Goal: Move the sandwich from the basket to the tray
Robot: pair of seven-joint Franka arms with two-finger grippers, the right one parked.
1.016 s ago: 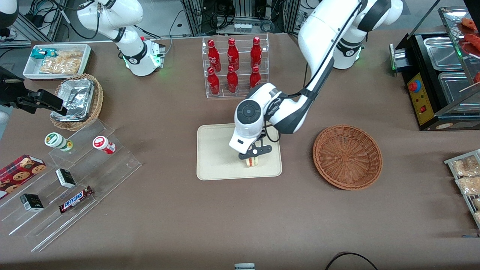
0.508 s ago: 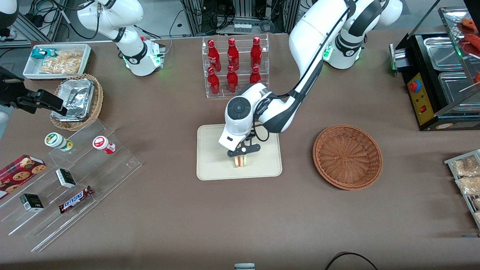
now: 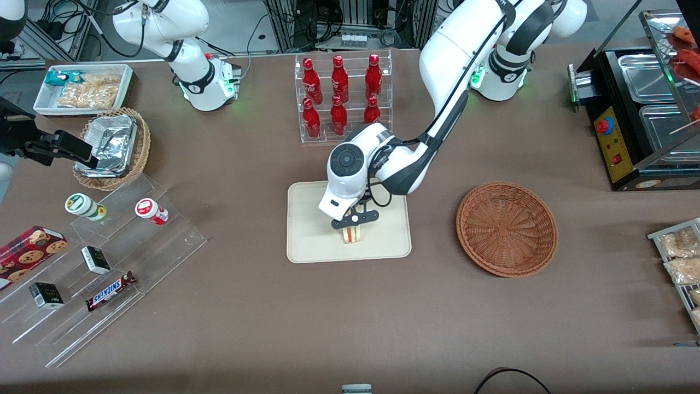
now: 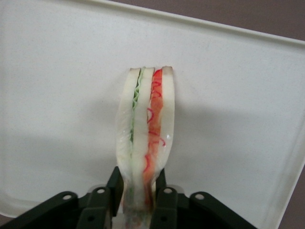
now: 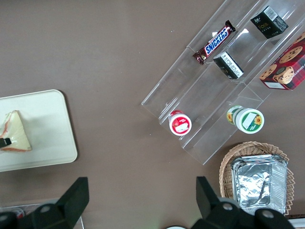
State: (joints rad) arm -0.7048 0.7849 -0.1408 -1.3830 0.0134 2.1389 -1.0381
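Front view first: the basket (image 3: 507,229) sits empty toward the working arm's end of the table, so the pick-up half looks finished. The sandwich (image 3: 353,235) is already over the tray (image 3: 311,241), in the part of it nearer the camera, with the gripper (image 3: 354,225) right on top of it. From here I can't say for sure if the wedge is resting on the tray or hanging just above it. My guess is the only things left are letting go and lifting the arm clear.

Left wrist view: this one settles the grip. The two black fingers (image 4: 114,187) are clamped on the sandwich (image 4: 145,133), one on each bread face, pinching the end nearest the camera. The wedge stands on edge with its cut side toward the lens. You can see pale bread slices with a green frilly layer on one side and a red squiggly layer on the other. It bulges a bit in the middle, so it looks soft and squashable. The cream tray (image 4: 57,95) fills the background with its low rim visible.

Right wrist view: the sandwich (image 5: 14,131) shows as a pale triangle with a reddish edge, sitting inside the rounded corner of the tray (image 5: 52,138). A bit of black finger shows against its side. It's well within the rim, so placement looks fine to me.
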